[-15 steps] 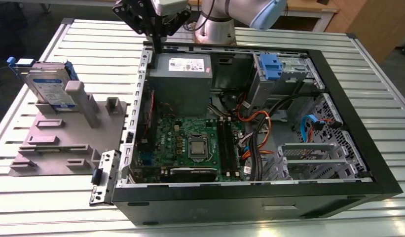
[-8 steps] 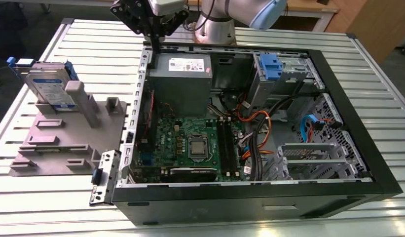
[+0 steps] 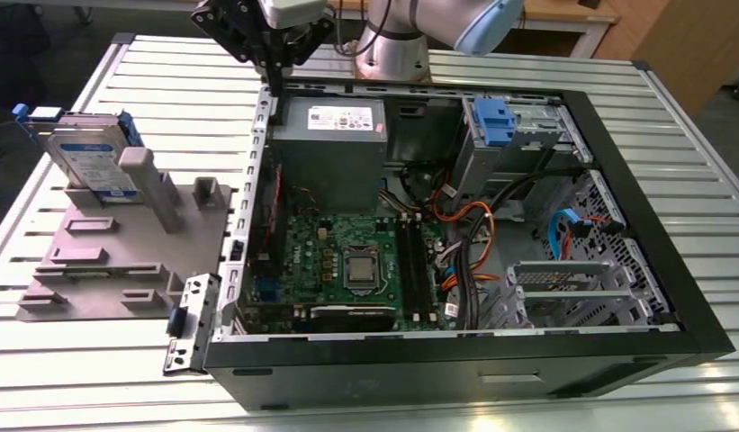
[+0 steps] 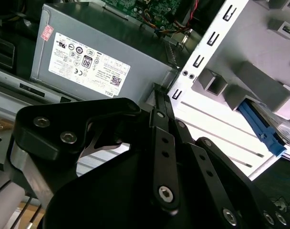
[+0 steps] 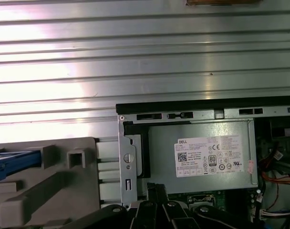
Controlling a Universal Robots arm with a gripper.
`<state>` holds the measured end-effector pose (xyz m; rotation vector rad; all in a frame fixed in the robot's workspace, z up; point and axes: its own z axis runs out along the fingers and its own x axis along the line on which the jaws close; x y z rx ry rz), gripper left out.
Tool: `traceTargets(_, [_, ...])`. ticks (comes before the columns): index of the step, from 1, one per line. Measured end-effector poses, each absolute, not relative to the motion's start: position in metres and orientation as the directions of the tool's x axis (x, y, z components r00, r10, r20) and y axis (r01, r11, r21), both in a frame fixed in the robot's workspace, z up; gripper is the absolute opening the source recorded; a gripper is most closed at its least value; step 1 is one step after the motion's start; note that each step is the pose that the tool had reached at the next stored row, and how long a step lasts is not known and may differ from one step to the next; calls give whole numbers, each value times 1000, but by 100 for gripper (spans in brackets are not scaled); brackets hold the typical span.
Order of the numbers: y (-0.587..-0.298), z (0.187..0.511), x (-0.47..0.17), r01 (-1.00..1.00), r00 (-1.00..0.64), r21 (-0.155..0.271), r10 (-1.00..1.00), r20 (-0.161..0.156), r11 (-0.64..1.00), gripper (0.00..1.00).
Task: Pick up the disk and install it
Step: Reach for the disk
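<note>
The disk point(image 3: 87, 157) stands on edge in a grey holder point(image 3: 117, 243) at the exterior view's left, a silver drive with a white-and-blue label and blue side rails. Its blue rail point(image 4: 262, 129) also appears in the second wrist view, and a strip of the blue rail point(image 5: 16, 160) in the first. My gripper point(image 3: 271, 94) hangs above the open computer case's back corner, beside the grey power supply point(image 3: 333, 148) and well apart from the disk. The black fingers point(image 4: 159, 95) meet at their tips with nothing between them, so the gripper point(image 5: 153, 187) is shut and empty.
The open black computer case point(image 3: 465, 346) lies on a slatted metal table point(image 3: 657, 117). Inside are a green motherboard point(image 3: 345, 261), cables, and a blue clip on a grey metal cage point(image 3: 495, 126) at the back. The grey holder has several upright posts.
</note>
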<state>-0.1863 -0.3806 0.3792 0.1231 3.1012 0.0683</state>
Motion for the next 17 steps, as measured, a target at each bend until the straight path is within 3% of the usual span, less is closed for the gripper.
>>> traceTargets(17, [-381,378,-203,78,-996,45,80,-35,996,11])
